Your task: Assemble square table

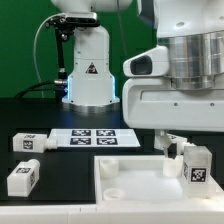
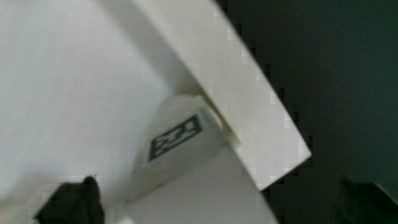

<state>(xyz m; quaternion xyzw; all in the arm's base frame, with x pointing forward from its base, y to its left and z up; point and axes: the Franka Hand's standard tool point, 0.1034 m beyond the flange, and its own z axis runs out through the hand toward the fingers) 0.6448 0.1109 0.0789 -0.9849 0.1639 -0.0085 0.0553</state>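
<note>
At table top (image 1: 150, 185) rim | wrist view: claw (image 2: 224, 205) spread wide | exterior only: loose legs (image 1: 25, 143)

Colour and pattern reference
Table top (image 1: 150, 190): plain white. Legs (image 1: 22, 178) at frame left: white, black-and-white square tags. Marker board (image 1: 92, 137): white, black tags. Work surface (image 1: 30, 110): black.

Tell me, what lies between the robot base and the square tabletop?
The marker board lies there, flat on the dark table between base and tabletop; the exterior view shows it.
</note>
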